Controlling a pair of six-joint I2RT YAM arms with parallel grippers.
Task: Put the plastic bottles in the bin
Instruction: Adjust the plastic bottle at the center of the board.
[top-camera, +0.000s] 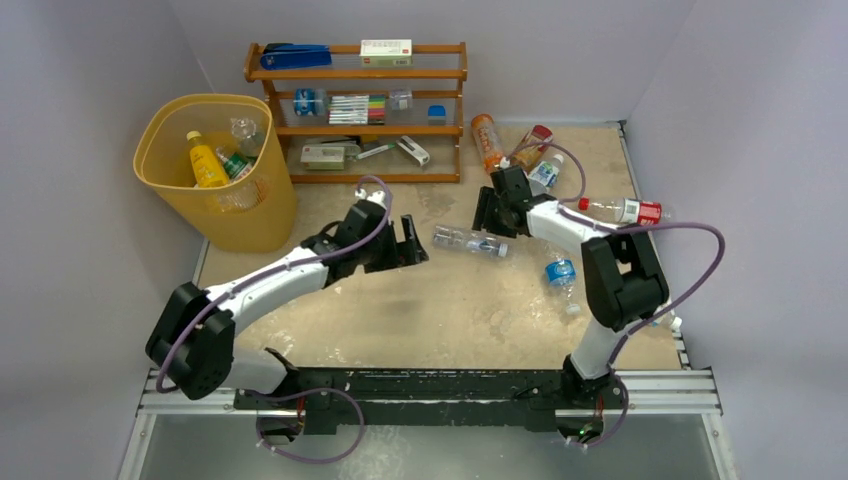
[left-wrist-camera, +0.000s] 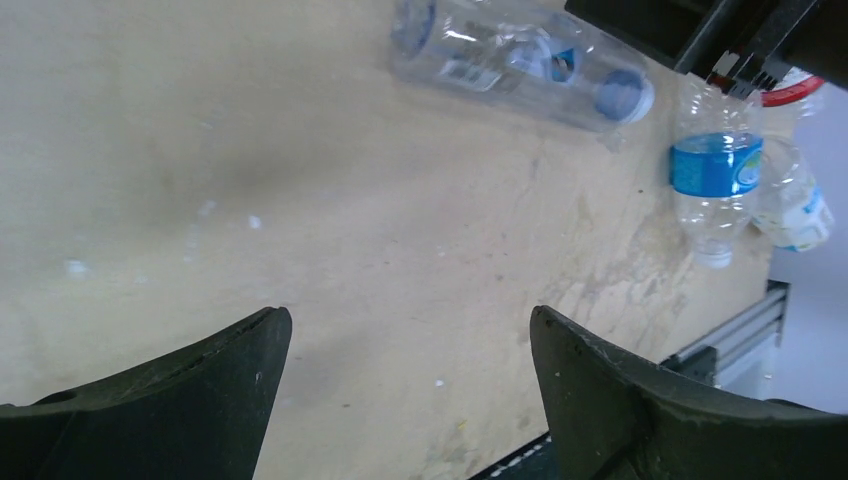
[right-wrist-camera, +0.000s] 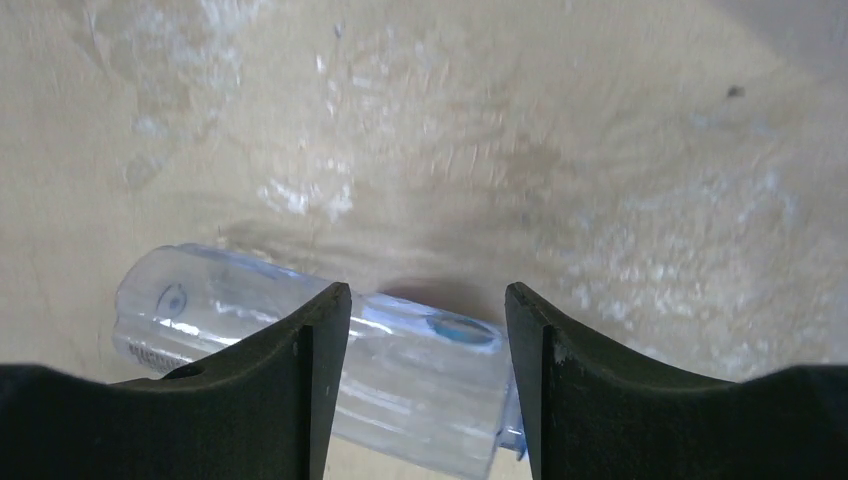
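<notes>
The clear bottle (top-camera: 470, 242) lies flat mid-table, its long way running 9 to 3 o'clock; the right gripper (top-camera: 490, 222) hangs just over it, jaws half open, holding nothing; the left gripper (top-camera: 413, 246), wide and empty, waits at its 9 o'clock; the bin (top-camera: 245, 220) stands off at 10 o'clock.

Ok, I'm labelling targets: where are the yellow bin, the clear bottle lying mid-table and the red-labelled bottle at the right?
yellow bin (top-camera: 255, 225), top view, on its front mesh wall.
clear bottle (top-camera: 470, 242), top view, middle of its body.
red-labelled bottle (top-camera: 622, 210), top view, middle of its body.
</notes>
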